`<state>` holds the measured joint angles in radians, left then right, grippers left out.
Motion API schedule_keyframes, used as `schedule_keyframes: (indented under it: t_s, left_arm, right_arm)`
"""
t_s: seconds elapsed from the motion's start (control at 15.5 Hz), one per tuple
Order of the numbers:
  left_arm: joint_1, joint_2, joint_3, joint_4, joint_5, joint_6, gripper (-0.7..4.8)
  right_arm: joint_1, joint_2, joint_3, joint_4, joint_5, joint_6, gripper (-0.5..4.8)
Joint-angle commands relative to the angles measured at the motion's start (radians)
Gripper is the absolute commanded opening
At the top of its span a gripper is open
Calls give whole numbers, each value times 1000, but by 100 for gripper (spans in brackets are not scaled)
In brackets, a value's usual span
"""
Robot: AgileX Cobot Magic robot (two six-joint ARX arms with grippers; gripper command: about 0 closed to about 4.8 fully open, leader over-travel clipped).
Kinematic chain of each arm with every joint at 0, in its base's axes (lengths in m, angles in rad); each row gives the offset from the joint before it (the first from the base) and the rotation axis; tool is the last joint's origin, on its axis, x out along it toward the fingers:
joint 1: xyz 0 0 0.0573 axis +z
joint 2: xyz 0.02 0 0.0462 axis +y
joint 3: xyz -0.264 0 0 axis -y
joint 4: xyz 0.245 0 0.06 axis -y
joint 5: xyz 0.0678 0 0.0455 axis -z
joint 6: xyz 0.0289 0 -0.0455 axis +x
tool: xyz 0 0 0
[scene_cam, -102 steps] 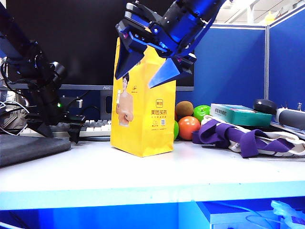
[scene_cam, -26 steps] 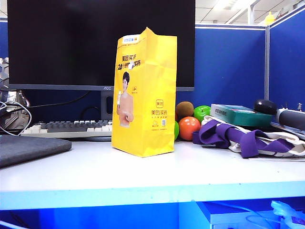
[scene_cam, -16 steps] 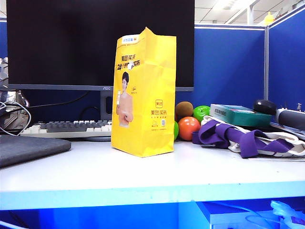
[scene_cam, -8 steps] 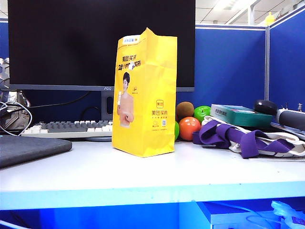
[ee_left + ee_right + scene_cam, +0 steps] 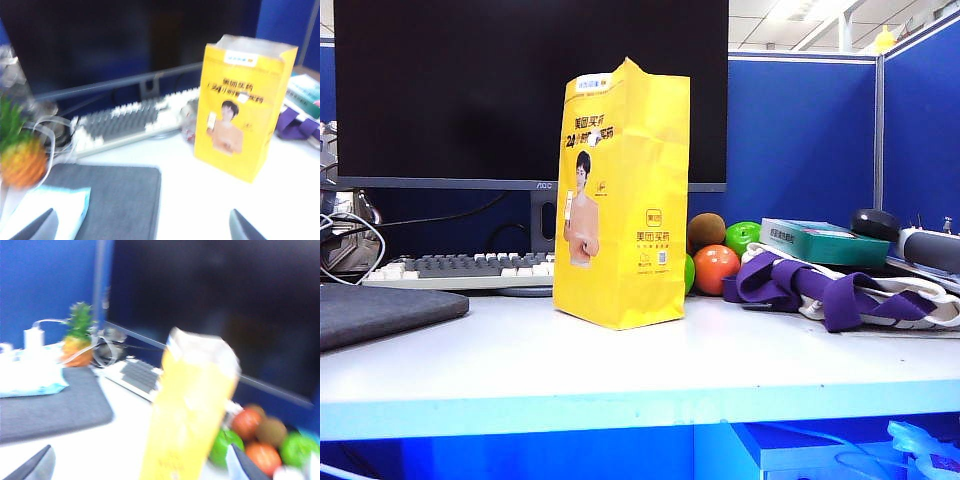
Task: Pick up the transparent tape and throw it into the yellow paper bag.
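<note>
A: Where does the job stand?

B: The yellow paper bag (image 5: 622, 195) stands upright on the tabletop (image 5: 620, 365), in front of the monitor (image 5: 520, 90), with the keyboard (image 5: 460, 268) behind it to the left and the fruit (image 5: 716, 266) just behind it to the right. The transparent tape I cannot find anywhere: not on the tabletop, not in either hand.

A: So it's in the bag?

B: That is my guess, not something I can see. The bag's inside is hidden from every view. If the roll is in there, nothing is left to do but park the arms.

A: And the hands?

B: Neither shows in the view from the front. The left hand (image 5: 140, 227) appears only as two fingertips in its own wrist view, spread wide, with nothing between them; it hangs at the near left, looking over the grey mat (image 5: 107, 200) towards the bag. The right hand (image 5: 140, 465) is the same: fingertips far apart, empty, near the bag, with the fruit beyond. That picture is blurred.

A: Any risk?

B: Little; the bag stands free, touched by nothing.
</note>
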<state>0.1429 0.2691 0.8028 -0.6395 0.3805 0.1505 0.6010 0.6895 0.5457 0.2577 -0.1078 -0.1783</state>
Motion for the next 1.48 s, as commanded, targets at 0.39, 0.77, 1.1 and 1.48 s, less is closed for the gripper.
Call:
schedule_keyframes:
  t_s: [0.39,0.77,1.1,1.48]
  left_arm:
    - [0,-11,-133,134,88,18,479]
    - [0,-217,-258,196,27,-9,479]
    - [1,-211,-296,181,-150,-133,479]
    - [1,-211,-398,182,-102,-350,479]
  right_arm:
    - [0,-18,-150,64,62,66,479]
    - [148,-259,-230,76,393,-42,479]
    - [173,-341,-367,75,453,87,479]
    - [174,-341,-446,81,472,216,479]
